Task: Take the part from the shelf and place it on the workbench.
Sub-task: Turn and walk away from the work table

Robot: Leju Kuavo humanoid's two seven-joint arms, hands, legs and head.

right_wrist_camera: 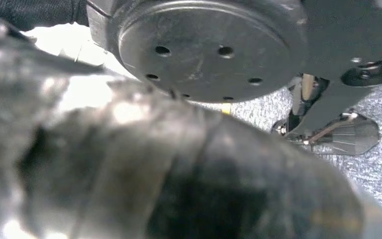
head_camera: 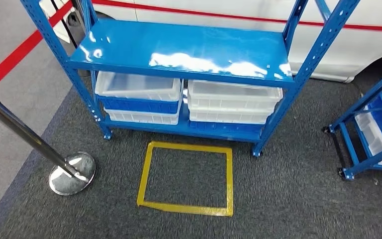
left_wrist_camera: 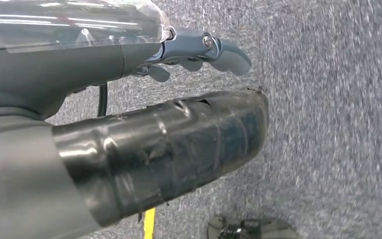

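Over grey carpet (left_wrist_camera: pixel 328 124), left hand (left_wrist_camera: pixel 144 149) hanging, fingers (left_wrist_camera: pixel 229 55) loosely extended

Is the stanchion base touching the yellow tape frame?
Apart. Head view shows grey carpet between the stanchion base and the yellow tape frame.

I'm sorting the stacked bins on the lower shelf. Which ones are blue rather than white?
The blue bin in the left stack, sandwiched between two white bins; the right stack has a blue bin at the bottom.

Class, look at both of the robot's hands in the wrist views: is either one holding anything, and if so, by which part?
The left hand holds nothing; its fingers hang over bare carpet. The right hand is too close and blurred to tell.
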